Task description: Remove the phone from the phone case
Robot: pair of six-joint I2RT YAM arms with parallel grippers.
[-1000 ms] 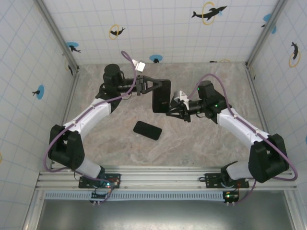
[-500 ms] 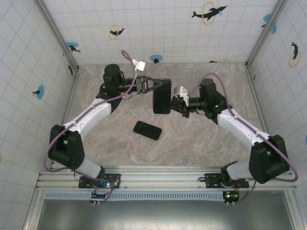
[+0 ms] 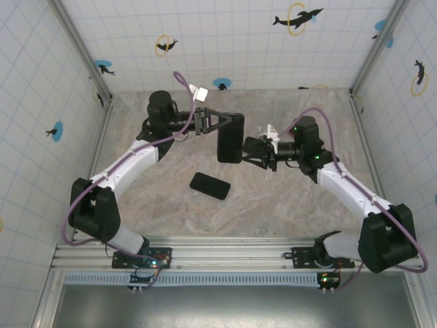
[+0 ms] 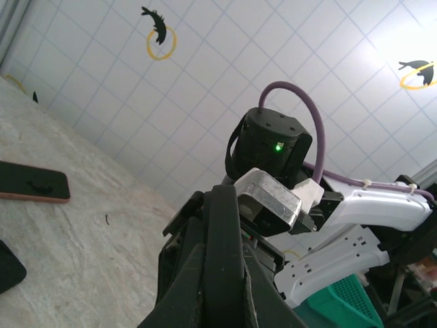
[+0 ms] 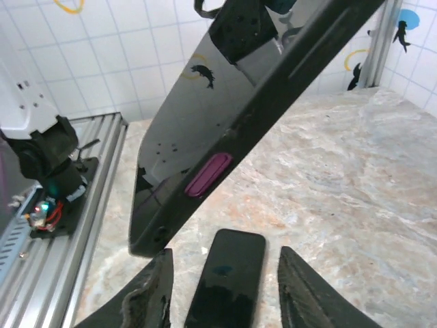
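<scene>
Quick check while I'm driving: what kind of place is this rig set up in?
Likely a lab robot cell: grid-pattern walls with dolphin markers, a marble-look tabletop, and an aluminium rail along the near edge.

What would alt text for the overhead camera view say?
A robot's left gripper holds a dark phone case above a marble table, the right gripper open beside it. A dark phone lies flat on the table.
</scene>
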